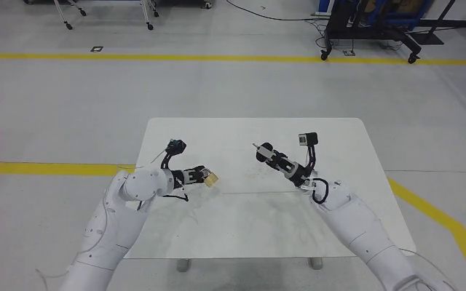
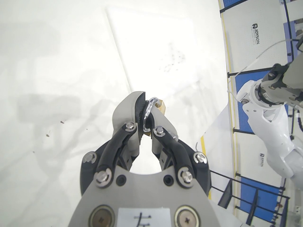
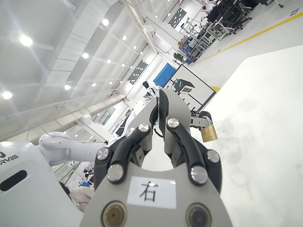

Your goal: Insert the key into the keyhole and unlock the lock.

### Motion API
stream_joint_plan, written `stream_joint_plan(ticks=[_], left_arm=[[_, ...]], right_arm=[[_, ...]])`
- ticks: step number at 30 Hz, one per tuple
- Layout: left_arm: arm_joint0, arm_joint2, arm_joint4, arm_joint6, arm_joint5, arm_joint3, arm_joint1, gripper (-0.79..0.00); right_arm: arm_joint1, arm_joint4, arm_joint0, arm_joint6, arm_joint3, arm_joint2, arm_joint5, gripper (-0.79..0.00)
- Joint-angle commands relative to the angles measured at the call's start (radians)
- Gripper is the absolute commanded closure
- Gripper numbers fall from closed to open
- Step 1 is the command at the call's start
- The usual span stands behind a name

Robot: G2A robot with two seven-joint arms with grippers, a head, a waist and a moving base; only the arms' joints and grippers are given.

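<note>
- Top view: the left gripper (image 1: 201, 175) holds a brass padlock (image 1: 211, 178) over the white table (image 1: 240, 233), towards its left side.
- Left wrist view: the two fingers pinch the padlock's silver shackle (image 2: 148, 109), and the brass body juts out beyond the fingertips.
- The right gripper (image 1: 259, 149) hangs over the middle of the table, well apart from the padlock and pointing past it.
- Right wrist view: its ribbed pads (image 3: 163, 109) are pressed together. Whether anything sits between them cannot be told.
- From that side, the padlock hangs shackle-up from the left gripper, with its body below the fingers.
</note>
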Motion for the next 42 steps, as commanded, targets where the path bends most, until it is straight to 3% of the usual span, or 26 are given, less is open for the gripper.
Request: stream_joint_plan(ticks=[1,3,7,10,12,23,26,34,38,42], left_arm=[[-0.079,-0.02,-0.295,-0.176,0.146,0.114,-0.01,0.0],[-0.143,-0.008,-0.421,-0.313,0.261,0.239,-0.019,0.0],[-0.259,0.052,-0.508,-0.456,0.335,0.424,-0.039,0.0],[-0.334,0.132,-0.555,-0.469,0.346,0.562,-0.06,0.0],[-0.363,0.159,-0.599,-0.468,0.347,0.619,-0.07,0.0],[-0.349,0.162,-0.607,-0.448,0.353,0.606,-0.071,0.0],[-0.334,0.167,-0.626,-0.44,0.375,0.581,-0.071,0.0],[-0.342,0.227,-0.664,-0.41,0.405,0.591,-0.077,0.0],[-0.353,0.252,-0.68,-0.405,0.41,0.604,-0.078,0.0],[-0.362,0.269,-0.697,-0.406,0.409,0.614,-0.077,0.0]], right_arm=[[-0.002,-0.077,-0.001,-0.033,-0.019,0.001,0.034,0.0],[-0.001,-0.208,-0.004,-0.092,-0.033,0.015,0.043,0.0],[0.006,-0.489,-0.022,-0.217,-0.093,0.061,0.062,0.0],[0.017,-0.641,-0.043,-0.269,-0.165,0.111,0.103,0.0],[0.018,-0.653,-0.047,-0.275,-0.176,0.117,0.112,0.0],[0.017,-0.652,-0.049,-0.254,-0.171,0.112,0.138,0.0],[0.026,-0.944,-0.05,-0.284,-0.256,0.127,0.17,0.0],[0.065,-1.817,-0.23,-0.436,-0.575,0.122,0.261,0.0],[0.076,-2.053,-0.292,-0.469,-0.628,0.108,0.339,0.0],[0.075,-2.189,-0.31,-0.435,-0.647,0.069,0.382,0.0]])
